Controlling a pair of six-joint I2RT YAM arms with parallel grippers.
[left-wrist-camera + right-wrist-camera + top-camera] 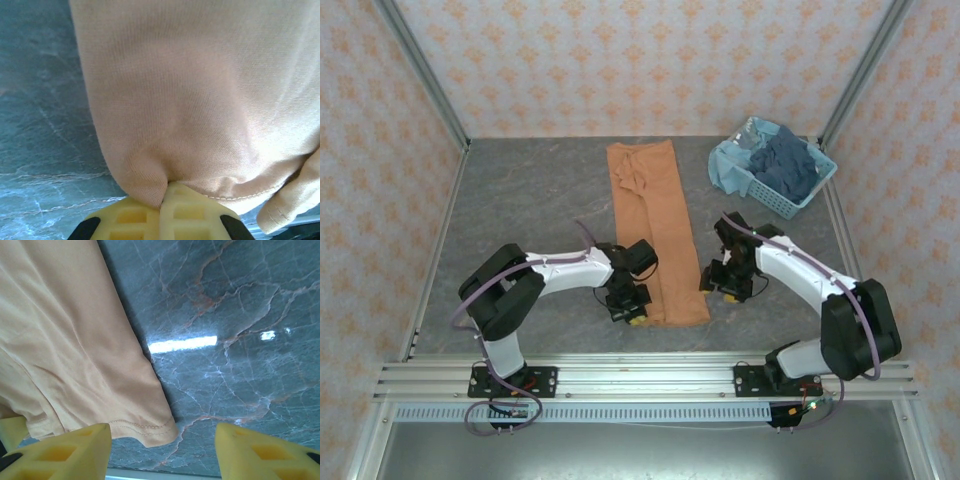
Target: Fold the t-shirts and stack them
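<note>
Left pincer (161,207) pinches the orange shirt (648,215) at its near left corner; right pincer (162,445) gapes wide beside the near right corner.
Orange shirt lies mid-table as a long strip, apparently half folded; other shirts (782,165) sit in the far-right basket (776,199), nothing stacked.

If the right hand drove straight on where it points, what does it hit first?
Right hand, open, points down at the table right beside the hemmed corner of the orange shirt. Probably bare table first, but that corner lies between the fingers, so it may clip cloth; depth is unclear.
</note>
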